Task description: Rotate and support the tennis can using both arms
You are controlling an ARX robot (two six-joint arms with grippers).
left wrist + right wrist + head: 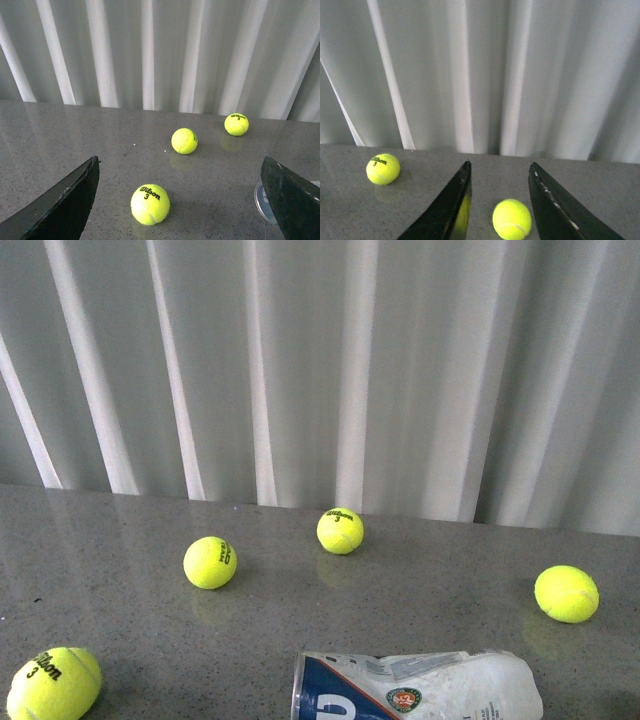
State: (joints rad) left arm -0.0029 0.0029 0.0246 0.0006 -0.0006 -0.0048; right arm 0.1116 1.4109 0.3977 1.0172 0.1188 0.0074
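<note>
The tennis can (415, 690) lies on its side at 6 o'clock on the grey speckled counter (120, 530). Its ringed mouth (298, 687) points to 9 o'clock. It looks empty, so it is likely light. The thin clear wall appears crinkled toward the 3 o'clock end and would probably dent under a hard squeeze, and the glossy label (340, 702) may slip. The stiffer ends seem the safest holds. The left end effector (180, 161) is spread wide, and the right end effector (500, 164) is spread less; neither holds anything. Fuzzy yellow balls (210, 562) sit from 9 round to 2 o'clock of the can.
</note>
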